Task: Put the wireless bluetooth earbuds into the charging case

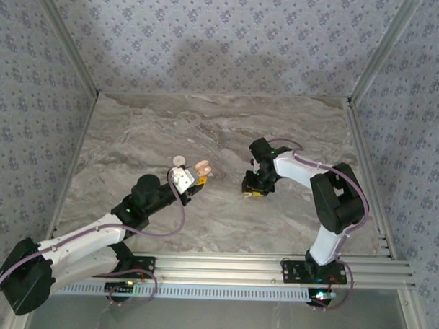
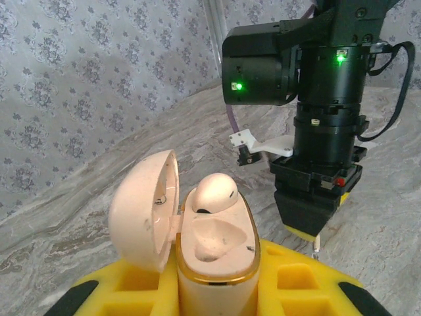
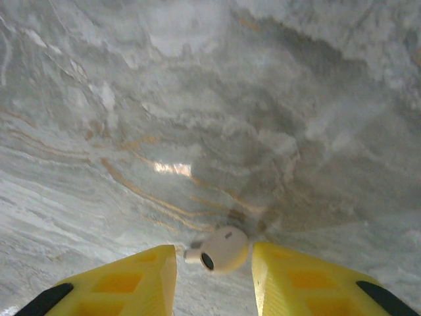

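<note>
One earbud (image 3: 222,249) between right pincer's (image 3: 214,253) fingers (on the table (image 3: 197,99))

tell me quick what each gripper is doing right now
left gripper: shut on the charging case
right gripper: open, straddling an earbud

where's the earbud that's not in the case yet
The loose earbud lies on the table between the open fingers of the right gripper, seen in the right wrist view, to the right of the case.
</note>
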